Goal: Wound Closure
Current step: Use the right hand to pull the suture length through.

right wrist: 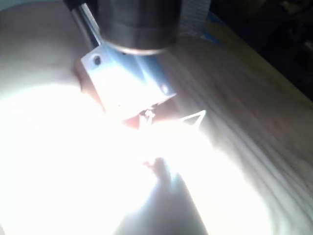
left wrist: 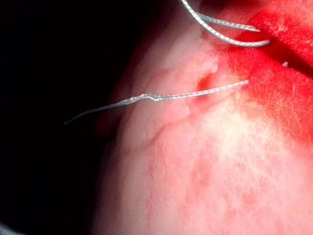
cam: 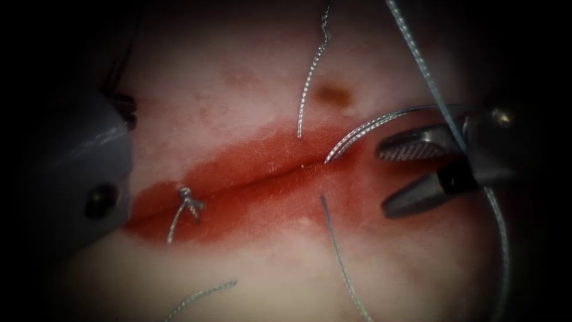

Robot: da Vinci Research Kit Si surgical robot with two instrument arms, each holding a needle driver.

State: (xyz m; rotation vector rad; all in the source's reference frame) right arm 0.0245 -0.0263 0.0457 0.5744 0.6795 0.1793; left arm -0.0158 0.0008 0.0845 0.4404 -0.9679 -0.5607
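**Right claw gaping beside the thread loop; needle not identified**

The right claw [cam: 393, 179] is sitting at 3 o'clock in the endoscope view, its two jaws spread wide and holding nothing. It is resting just to the right of the cut [cam: 262, 176], probably so that it is lying within reach of the doubled thread [cam: 369, 126], which is arcing from the claw's wrist down to the right end of the cut.

The left tool [cam: 77, 173] is showing as a grey body at 9 o'clock, parked well apart from the loop; its jaws are hidden, so their state cannot be told.

The tissue [cam: 250, 89] is lying under both tools, with red fluid [cam: 262, 203] pooling along the cut. A tied knot [cam: 187, 200] is sitting at the cut's left end, at about 8 o'clock, with short tails. Loose thread ends [cam: 313, 77] are lying at 12 o'clock and at 6 o'clock. A long strand [cam: 426, 71] is running from 1 o'clock past the right claw toward 5 o'clock.

A curved needle cannot be told apart from the strands here.

In the left wrist view, the thread loop [left wrist: 234, 34] is entering the tissue.
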